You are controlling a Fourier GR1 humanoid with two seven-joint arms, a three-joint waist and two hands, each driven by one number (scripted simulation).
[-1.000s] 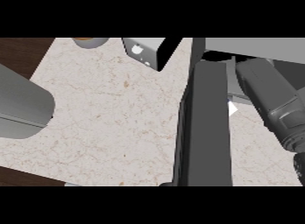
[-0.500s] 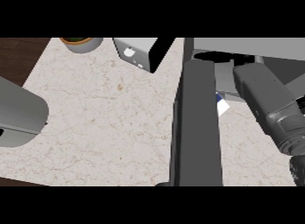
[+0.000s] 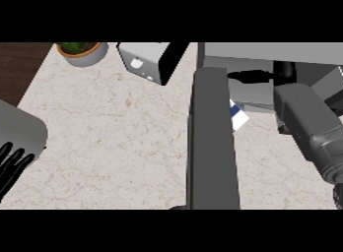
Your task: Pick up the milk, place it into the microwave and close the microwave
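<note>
The microwave (image 3: 276,51) stands at the back right, and its dark grey door (image 3: 212,147) is swung open toward me down the middle of the view. Just right of the door's upper part a white and blue corner of the milk (image 3: 238,116) shows; the door hides the rest. My right forearm (image 3: 313,133) reaches up past the milk into the microwave's opening. The black right hand (image 3: 285,74) lies in shadow there, and contact with the milk is not visible. My left hand (image 3: 3,170) hangs at the lower left with its fingers straight and empty.
A potted plant (image 3: 81,50) stands at the back left of the pale stone counter (image 3: 116,138). Next to it is a white box-like appliance (image 3: 142,61). Dark wood (image 3: 11,64) borders the counter at the upper left. A large grey object covers the left edge.
The whole scene has slid downward in the view, so the plant and the microwave's top show more. My left hand's black fingers have come into sight. A blue patch on the milk now shows.
</note>
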